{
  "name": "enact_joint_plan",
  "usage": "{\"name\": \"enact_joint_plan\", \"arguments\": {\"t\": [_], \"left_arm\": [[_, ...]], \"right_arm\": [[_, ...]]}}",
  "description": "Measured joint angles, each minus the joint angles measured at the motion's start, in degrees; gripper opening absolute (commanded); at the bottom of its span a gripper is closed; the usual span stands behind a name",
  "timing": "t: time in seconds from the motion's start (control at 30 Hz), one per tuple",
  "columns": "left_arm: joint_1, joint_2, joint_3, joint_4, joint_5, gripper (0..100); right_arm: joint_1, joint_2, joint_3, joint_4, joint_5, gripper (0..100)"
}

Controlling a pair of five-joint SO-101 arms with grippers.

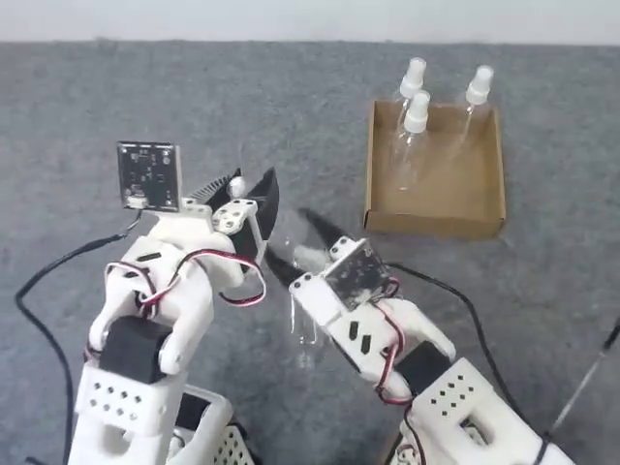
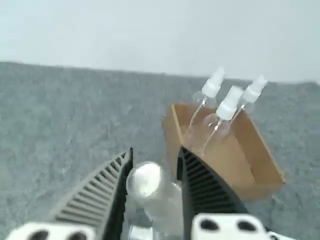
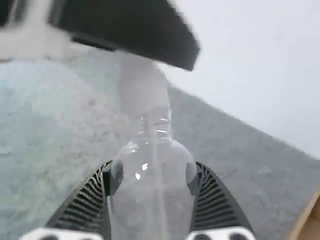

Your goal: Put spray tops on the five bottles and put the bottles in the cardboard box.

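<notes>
My right pincer (image 3: 152, 172) pinches the bottle (image 3: 150, 200) steady so my left pincer (image 2: 155, 155), gripping the spray top (image 2: 145, 180), can seat it; cardboard box (image 1: 436, 223) at two o'clock.

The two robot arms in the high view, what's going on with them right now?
The right hand grips a clear bottle, and the left hand holds a white spray top at that bottle's neck, with the top's tube running down inside the bottle. I can't tell whether the top is fully seated. Three capped bottles already stand in the cardboard box.
</notes>
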Motion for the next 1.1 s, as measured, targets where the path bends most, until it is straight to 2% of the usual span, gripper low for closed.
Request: {"name": "enact_joint_plan", "arguments": {"t": [0.3,0.47,0.67,0.83,1.1], "left_arm": [[2.02,0.00,-5.10,0.00,-0.35,13],[4.31,0.00,-6.77,0.00,-5.54,13],[-6.51,0.00,-11.96,0.00,-6.77,13],[-10.99,-0.26,-11.25,0.00,-7.21,13],[-4.84,0.00,0.18,-1.93,-9.67,13]], "right_arm": [[0.88,0.00,0.00,-2.02,-4.40,0.6],[0.97,0.00,0.00,-1.93,-4.66,0.6],[0.88,0.00,0.88,0.18,-4.92,0.6],[0.79,0.00,0.88,0.70,-5.01,0.6],[-1.32,0.00,0.97,0.70,-5.01,0.6]]}}
